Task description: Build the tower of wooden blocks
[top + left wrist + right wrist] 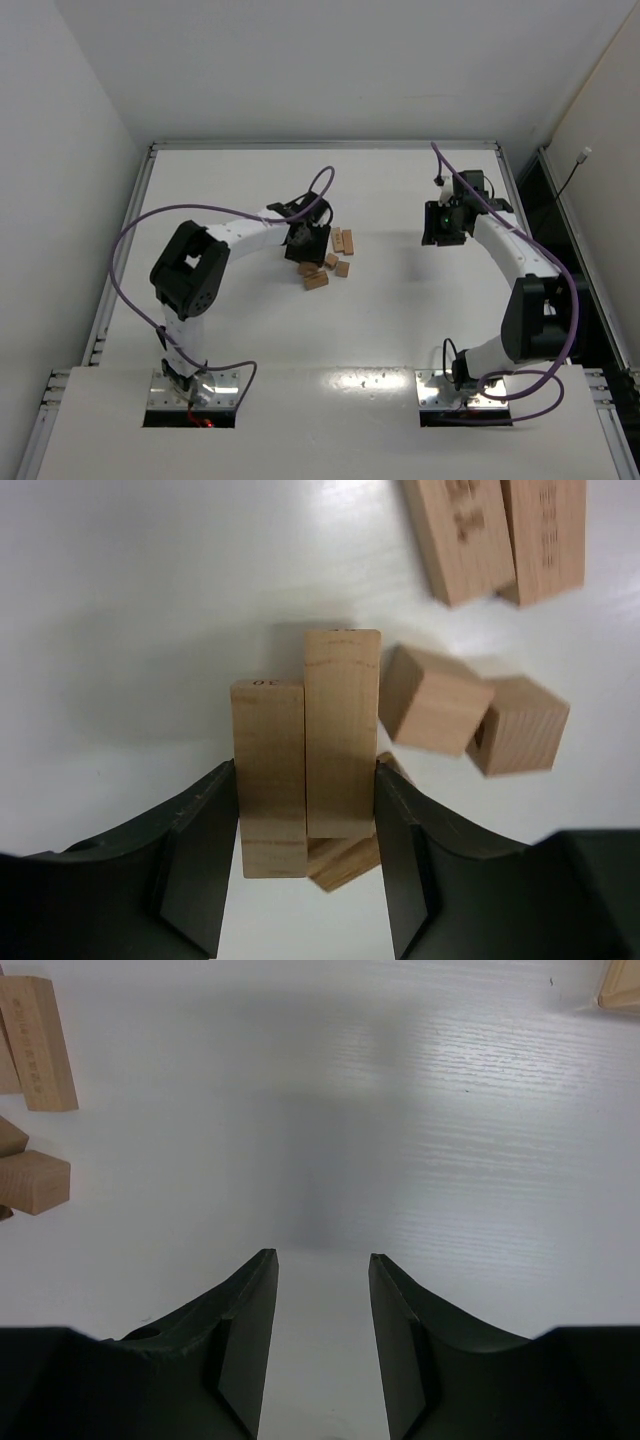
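Note:
Several pale wood blocks lie in a loose cluster (330, 262) around the table's middle. My left gripper (305, 245) is over the cluster's left side. In the left wrist view my left gripper (306, 768) is shut on two long blocks side by side, the left one (268, 780) and the right one (342, 720), its jaws pressed to their outer faces. Another block (345, 858) lies skewed under them. My right gripper (440, 225) is open and empty over bare table at the right, also seen in its wrist view (321, 1256).
Two short blocks (432, 700) (520, 725) lie just right of the gripped pair, and two long blocks (460, 530) (548, 535) lie beyond. The right wrist view shows blocks at its left edge (40, 1040) (35, 1182). Raised rails (320, 145) edge the white table.

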`<state>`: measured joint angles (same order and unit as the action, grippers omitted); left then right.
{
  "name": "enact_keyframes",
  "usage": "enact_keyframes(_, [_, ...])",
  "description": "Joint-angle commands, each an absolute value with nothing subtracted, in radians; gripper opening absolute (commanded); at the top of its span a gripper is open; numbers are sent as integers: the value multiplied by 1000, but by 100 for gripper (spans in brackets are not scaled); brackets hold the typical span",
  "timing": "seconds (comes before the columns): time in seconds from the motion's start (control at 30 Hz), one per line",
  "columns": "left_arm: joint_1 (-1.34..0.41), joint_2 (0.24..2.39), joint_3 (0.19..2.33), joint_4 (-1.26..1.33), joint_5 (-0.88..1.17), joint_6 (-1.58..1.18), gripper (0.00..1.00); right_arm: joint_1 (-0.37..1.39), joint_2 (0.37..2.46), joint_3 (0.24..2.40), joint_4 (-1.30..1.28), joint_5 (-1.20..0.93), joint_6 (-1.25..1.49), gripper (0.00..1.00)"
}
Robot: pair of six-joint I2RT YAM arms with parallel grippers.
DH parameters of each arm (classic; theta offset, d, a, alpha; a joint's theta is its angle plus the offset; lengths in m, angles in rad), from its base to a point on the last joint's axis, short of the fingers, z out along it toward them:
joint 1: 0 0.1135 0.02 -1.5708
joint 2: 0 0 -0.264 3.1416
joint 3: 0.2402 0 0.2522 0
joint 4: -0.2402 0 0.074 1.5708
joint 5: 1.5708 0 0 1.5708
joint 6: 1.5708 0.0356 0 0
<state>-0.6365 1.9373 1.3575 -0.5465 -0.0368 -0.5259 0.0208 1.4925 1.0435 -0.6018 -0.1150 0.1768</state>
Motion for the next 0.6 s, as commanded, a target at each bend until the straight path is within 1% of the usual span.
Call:
enact_keyframes(0.0, [-672, 1813, 1324, -565, -14, -486, 0, 14, 1500, 1083, -555, -146, 186, 38])
enact_keyframes(0.07, [-672, 1749, 1304, -552, -84, -486, 0, 35, 1511, 1101, -545, -185, 186, 31])
enact_keyframes(0.1, [-672, 1734, 1304, -552, -84, -486, 0, 35, 1511, 1101, -529, -186, 186, 31])
enact_keyframes(0.13, [-672, 1721, 1304, -552, -107, -495, 0, 47, 1526, 1120, -517, -236, 199, 30])
enact_keyframes(0.17, [-634, 1710, 1304, -552, -127, -495, 0, 60, 1554, 1156, -517, -256, 199, 28])
enact_keyframes(0.2, [-612, 1700, 1313, -552, -138, -526, 0, 77, 1568, 1178, -496, -268, 209, 21])
enact_keyframes(0.23, [-574, 1700, 1325, -552, -153, -535, 0, 124, 1583, 1227, -495, -268, 209, 17])
enact_keyframes(0.27, [-555, 1689, 1325, -552, -153, -544, 0, 150, 1600, 1256, -486, -259, 209, 15])
enact_keyframes(0.4, [-462, 1661, 1334, -543, -202, -563, 0, 262, 1719, 1397, -486, -239, 196, 15])
enact_keyframes(0.43, [-440, 1661, 1335, -543, -202, -563, 0, 282, 1770, 1441, -486, -239, 196, 14])
enact_keyframes(0.47, [-421, 1651, 1335, -543, -213, -563, 0, 320, 1796, 1463, -486, -239, 210, 12])
enact_keyframes(0.57, [-335, 1651, 1335, -543, -213, -572, 0, 398, 1902, 1541, -486, -213, 238, 0])
